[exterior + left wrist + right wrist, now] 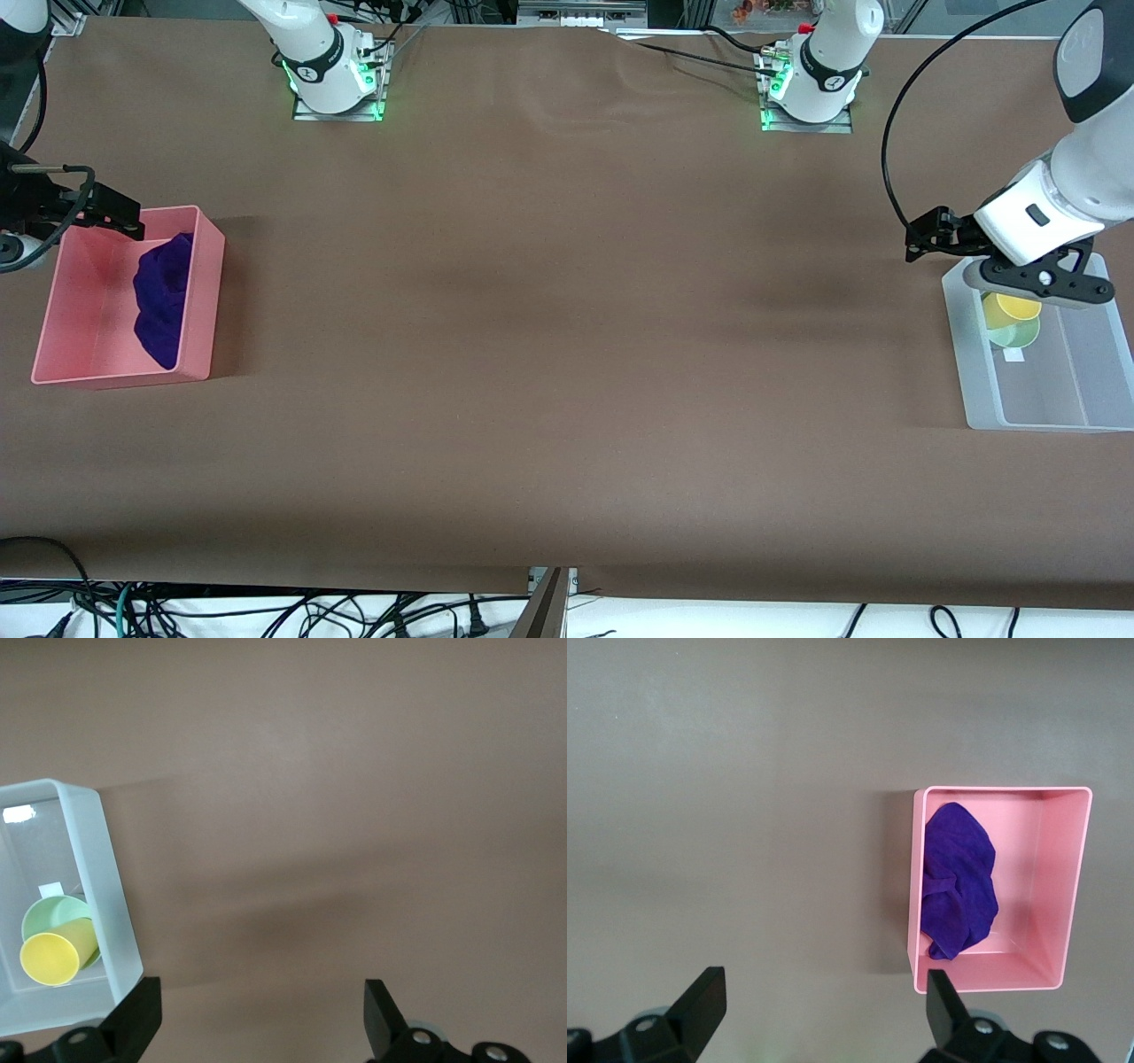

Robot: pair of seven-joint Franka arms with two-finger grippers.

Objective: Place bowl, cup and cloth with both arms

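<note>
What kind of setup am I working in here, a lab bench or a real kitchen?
Most likely a lab bench: a table under plain brown cover, arm bases bolted along one edge, loose cables hanging off it. Only a pink bin and a clear bin stand on it.

Your bench carries a brown cover sheet. Directly on it you have a pink rectangular plastic bin at the right arm's end and a clear rectangular plastic bin at the left arm's end.
</note>
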